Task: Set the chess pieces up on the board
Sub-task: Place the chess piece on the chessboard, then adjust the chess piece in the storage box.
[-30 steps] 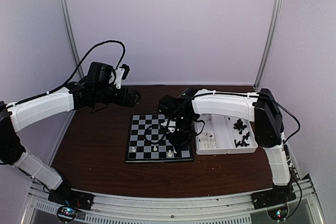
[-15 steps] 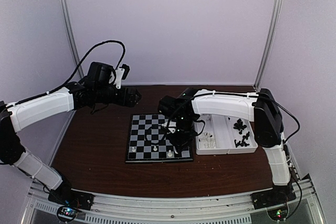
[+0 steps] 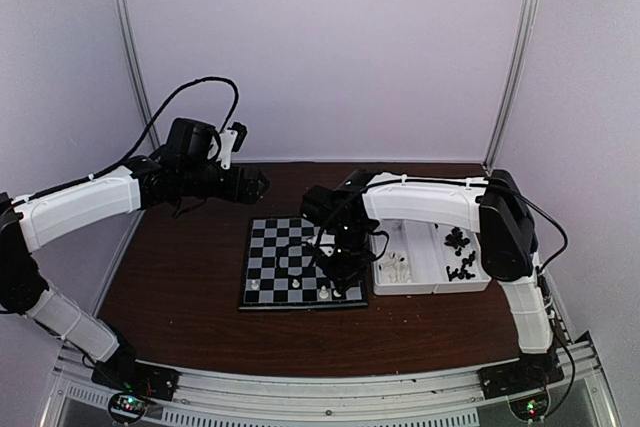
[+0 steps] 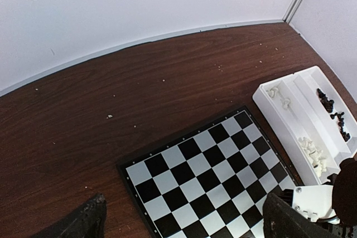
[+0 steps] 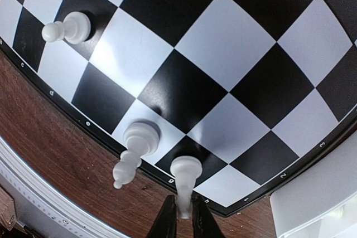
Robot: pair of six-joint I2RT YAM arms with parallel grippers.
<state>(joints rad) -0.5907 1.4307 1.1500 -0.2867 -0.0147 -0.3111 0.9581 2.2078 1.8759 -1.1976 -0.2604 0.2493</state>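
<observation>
Presently right gripper (image 5: 183, 207) pinches the tip of an upright white chess piece (image 5: 186, 168), base over a black near-edge square of the board (image 5: 223, 43); left gripper (image 4: 184, 218) gapes, farther off.

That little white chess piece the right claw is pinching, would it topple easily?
Probably: the white piece is tall and slim over a small round base, so a sideways nudge likely tips it. It looks like hard, smooth plastic, so likely stiff, light, and slippery in the right gripper.
</observation>
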